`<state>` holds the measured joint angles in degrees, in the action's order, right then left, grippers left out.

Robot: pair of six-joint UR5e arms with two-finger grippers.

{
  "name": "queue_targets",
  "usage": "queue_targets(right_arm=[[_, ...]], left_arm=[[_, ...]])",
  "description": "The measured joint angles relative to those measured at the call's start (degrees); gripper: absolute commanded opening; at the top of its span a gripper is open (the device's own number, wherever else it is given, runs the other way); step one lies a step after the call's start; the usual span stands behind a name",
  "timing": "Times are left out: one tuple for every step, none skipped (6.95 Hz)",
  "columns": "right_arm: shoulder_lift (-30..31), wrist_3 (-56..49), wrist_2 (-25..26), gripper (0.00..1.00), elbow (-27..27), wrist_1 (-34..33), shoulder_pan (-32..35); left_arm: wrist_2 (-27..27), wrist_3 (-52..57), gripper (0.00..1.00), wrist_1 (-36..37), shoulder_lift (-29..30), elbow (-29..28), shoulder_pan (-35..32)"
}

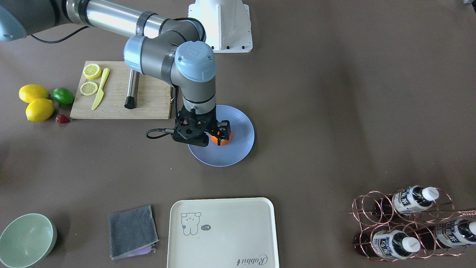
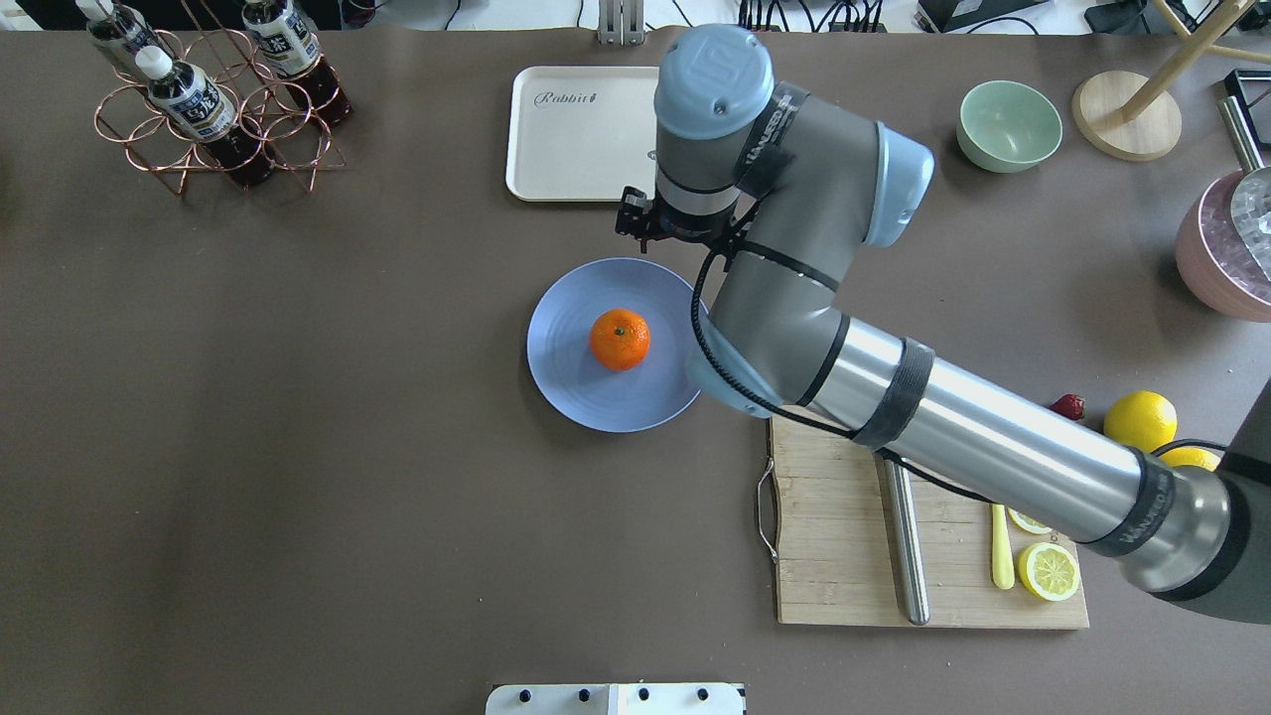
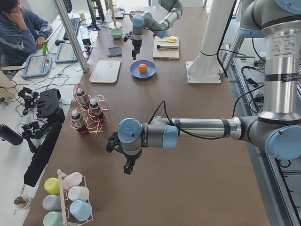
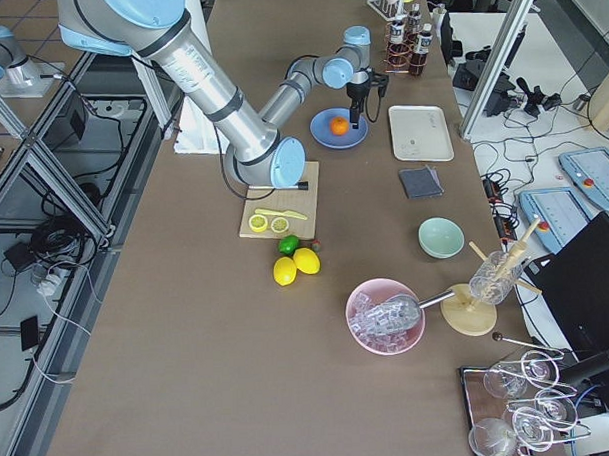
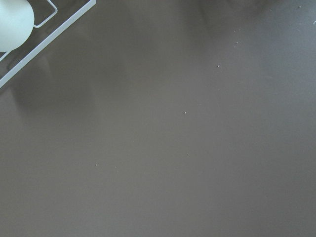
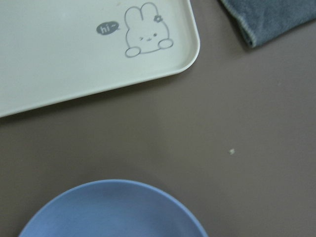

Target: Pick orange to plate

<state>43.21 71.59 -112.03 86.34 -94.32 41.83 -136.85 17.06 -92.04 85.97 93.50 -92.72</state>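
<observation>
The orange [image 2: 620,339] rests near the middle of the light-blue plate [image 2: 576,382], with nothing touching it in the overhead view. My right gripper [image 1: 222,134] hangs above the plate's far side, lifted clear of the fruit and open, holding nothing. From the front it partly covers the orange [image 1: 225,138]. The right wrist view shows the plate's rim [image 6: 113,210], the tray and the cloth, no fingers. My left gripper [image 3: 128,168] hovers over bare table far from the plate; I cannot tell whether it is open or shut.
A cream tray [image 1: 223,230] and a grey cloth [image 1: 132,230] lie beyond the plate. A cutting board [image 1: 148,104] with lemon slices, a yellow knife and a steel rod sits beside it. Lemons [image 1: 39,109], a lime, a green bowl [image 1: 26,240] and a bottle rack [image 1: 405,223] stand farther off.
</observation>
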Motion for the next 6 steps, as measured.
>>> queue_targets(right_arm=[[7.02,-9.73,-3.77,1.00,5.94,-1.76,6.00],[15.38,-21.68,-7.10,1.00,10.83,-2.25,12.42],[23.56,-34.95,-10.27,1.00,13.63,-2.25,19.00],[30.65,-48.30,-13.28,1.00,14.61,-2.23,25.55],[36.42,-60.45,-15.99,1.00,14.49,-2.25,32.10],[40.91,-70.26,-18.13,1.00,13.65,-2.26,38.04]], left_arm=[[0.00,-0.01,0.99,-0.04,-0.17,-0.03,0.00],[0.00,0.01,0.99,-0.06,-0.23,-0.06,0.00],[0.00,0.02,0.99,-0.06,-0.29,-0.07,-0.01],[0.00,0.02,0.99,-0.07,-0.33,-0.07,-0.01],[0.00,0.03,0.99,-0.07,-0.35,-0.06,-0.01],[0.00,0.01,0.99,-0.05,-0.36,-0.02,-0.01]])
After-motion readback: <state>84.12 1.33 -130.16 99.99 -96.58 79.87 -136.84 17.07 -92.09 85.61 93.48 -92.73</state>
